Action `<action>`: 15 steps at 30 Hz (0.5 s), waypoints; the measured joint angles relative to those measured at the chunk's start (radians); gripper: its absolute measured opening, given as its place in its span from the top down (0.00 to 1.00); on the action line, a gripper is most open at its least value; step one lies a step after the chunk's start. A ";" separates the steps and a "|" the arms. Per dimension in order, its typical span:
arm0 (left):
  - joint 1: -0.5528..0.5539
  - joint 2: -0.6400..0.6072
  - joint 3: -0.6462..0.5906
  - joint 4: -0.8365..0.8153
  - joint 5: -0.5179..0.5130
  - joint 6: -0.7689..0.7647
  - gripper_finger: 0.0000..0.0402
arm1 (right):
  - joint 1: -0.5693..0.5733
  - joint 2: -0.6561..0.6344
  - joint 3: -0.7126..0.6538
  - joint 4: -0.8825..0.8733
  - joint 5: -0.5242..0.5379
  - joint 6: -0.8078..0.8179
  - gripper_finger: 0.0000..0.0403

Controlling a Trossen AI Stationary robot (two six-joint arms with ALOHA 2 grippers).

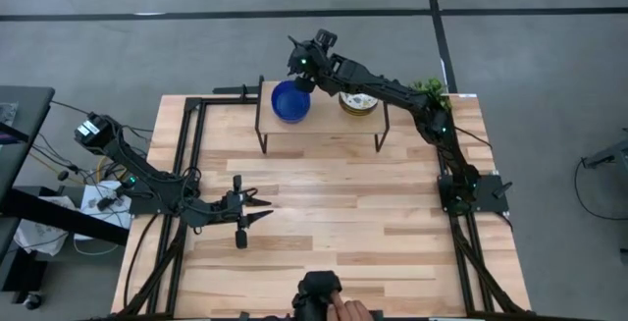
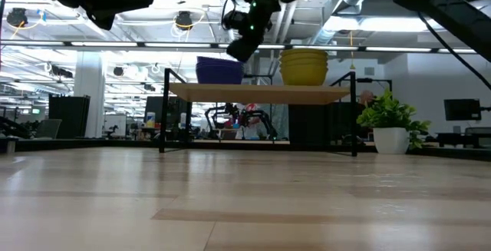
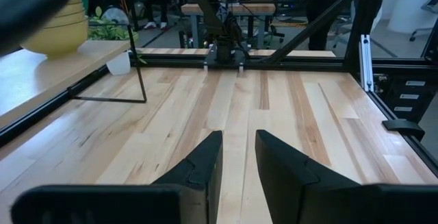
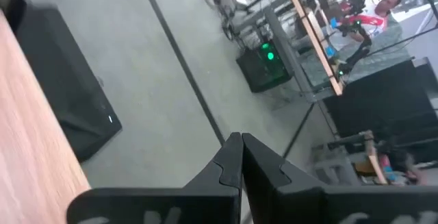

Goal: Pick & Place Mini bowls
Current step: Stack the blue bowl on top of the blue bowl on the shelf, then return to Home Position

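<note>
A small wooden shelf stands at the table's far side. On it a stack of blue mini bowls rests at the left and a stack of yellow mini bowls at the right; the low view shows the blue stack and the yellow stack side by side. My right gripper hangs shut just above the blue stack's far rim, with nothing between its fingers. My left gripper waits open over the table's left middle, pointing level toward the right.
A small green plant in a white pot stands at the far right corner, beside the shelf. Black frame rails run along the table's left and right sides. A person's hand shows at the near edge. Bare wood lies between shelf and near edge.
</note>
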 joint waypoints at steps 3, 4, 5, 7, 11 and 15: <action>0.000 0.000 0.000 0.002 0.000 0.000 0.78 | -0.007 0.002 -0.031 0.021 0.000 -0.011 1.00; 0.000 0.000 0.000 0.004 0.000 0.000 0.78 | -0.008 0.001 -0.048 0.048 0.001 -0.016 1.00; 0.000 0.000 0.000 0.003 0.000 0.000 0.78 | -0.009 0.001 -0.062 0.067 0.004 -0.023 1.00; 0.000 0.000 0.000 0.004 0.000 0.001 0.78 | -0.008 0.003 -0.070 0.076 0.010 -0.039 1.00; 0.000 0.000 0.000 0.003 0.000 0.004 0.78 | 0.007 -0.002 -0.068 0.133 0.033 -0.073 1.00; 0.000 0.000 0.000 0.003 0.000 0.010 0.78 | 0.026 -0.016 -0.068 0.171 0.024 -0.094 1.00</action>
